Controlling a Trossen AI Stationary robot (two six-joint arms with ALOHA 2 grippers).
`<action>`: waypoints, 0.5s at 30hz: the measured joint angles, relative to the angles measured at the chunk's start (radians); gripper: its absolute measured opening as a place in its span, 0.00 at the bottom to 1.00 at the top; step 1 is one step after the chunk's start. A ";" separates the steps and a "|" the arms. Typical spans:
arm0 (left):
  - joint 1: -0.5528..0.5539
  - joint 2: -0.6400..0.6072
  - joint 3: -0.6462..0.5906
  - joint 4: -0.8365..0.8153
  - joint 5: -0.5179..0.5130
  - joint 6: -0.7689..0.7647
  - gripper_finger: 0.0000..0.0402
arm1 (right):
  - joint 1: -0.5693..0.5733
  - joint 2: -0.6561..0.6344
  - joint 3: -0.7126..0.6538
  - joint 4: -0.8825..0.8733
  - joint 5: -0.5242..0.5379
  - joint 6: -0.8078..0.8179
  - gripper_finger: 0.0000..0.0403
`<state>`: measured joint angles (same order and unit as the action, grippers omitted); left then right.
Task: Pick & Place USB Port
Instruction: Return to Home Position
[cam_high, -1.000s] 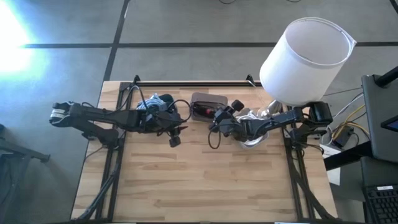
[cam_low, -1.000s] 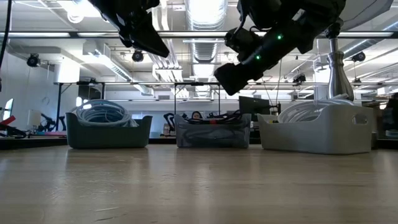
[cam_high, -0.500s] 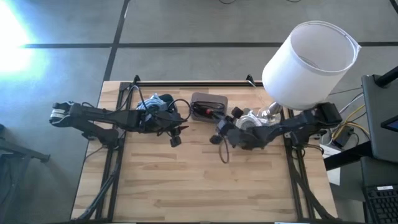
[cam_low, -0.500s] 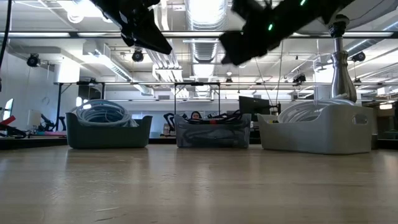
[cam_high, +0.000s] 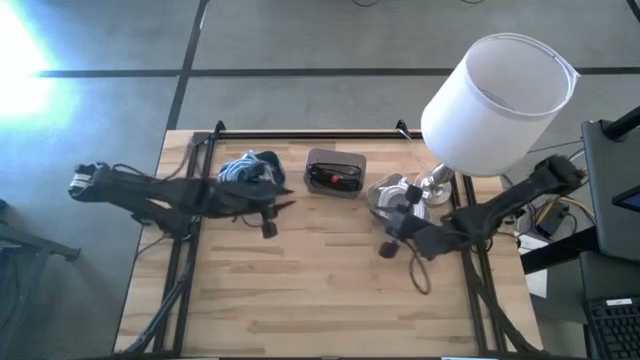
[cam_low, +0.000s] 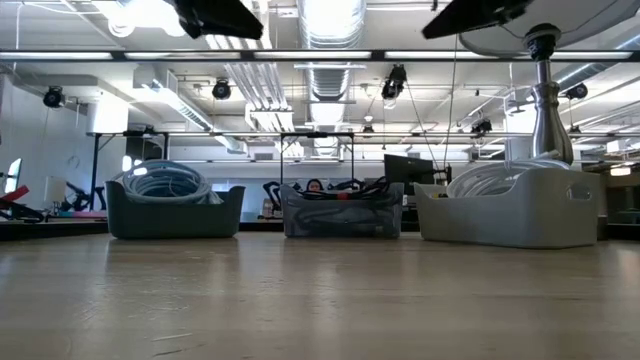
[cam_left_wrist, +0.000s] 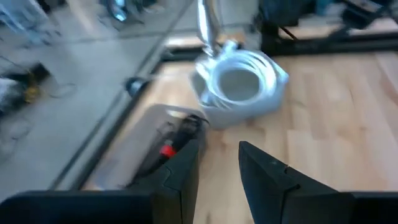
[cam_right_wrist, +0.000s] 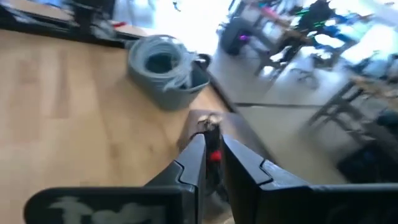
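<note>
The black charger cables (cam_high: 335, 178) are lying inside the grey bin (cam_high: 335, 152). The left gripper (cam_left_wrist: 219, 149) and right gripper (cam_right_wrist: 213, 140) are hovering either side of that bin, fingers slightly parted, empty. Homing well likely means retracting high, clear of the bin.

The near half of the table (cam_high: 320, 310) is bare wood, open from side to side. Along the far edge three bins stand in a row with gaps between: the dark green bin (cam_low: 175, 208), the grey bin (cam_low: 342, 214), the white bin (cam_low: 510, 208). The lamp shade (cam_high: 495, 100) overhangs the far right corner. The left gripper (cam_high: 268, 228) and right gripper (cam_high: 388, 247) hang over mid-table, high above the wood.
</note>
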<state>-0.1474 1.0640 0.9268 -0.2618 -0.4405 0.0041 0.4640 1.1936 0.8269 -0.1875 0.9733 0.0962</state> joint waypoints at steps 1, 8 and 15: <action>0.001 -0.027 -0.008 0.002 -0.013 0.007 0.29 | 0.007 -0.030 -0.015 -0.008 -0.035 0.015 0.11; 0.001 -0.242 -0.238 0.203 -0.003 0.075 0.29 | 0.003 -0.206 -0.202 0.151 -0.484 -0.037 0.11; 0.008 -0.416 -0.523 0.508 -0.001 0.141 0.29 | -0.040 -0.329 -0.450 0.535 -0.661 -0.170 0.11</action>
<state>-0.1395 0.6477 0.4042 0.2459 -0.4414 0.1447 0.4239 0.8648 0.3768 0.3474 0.3128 -0.0742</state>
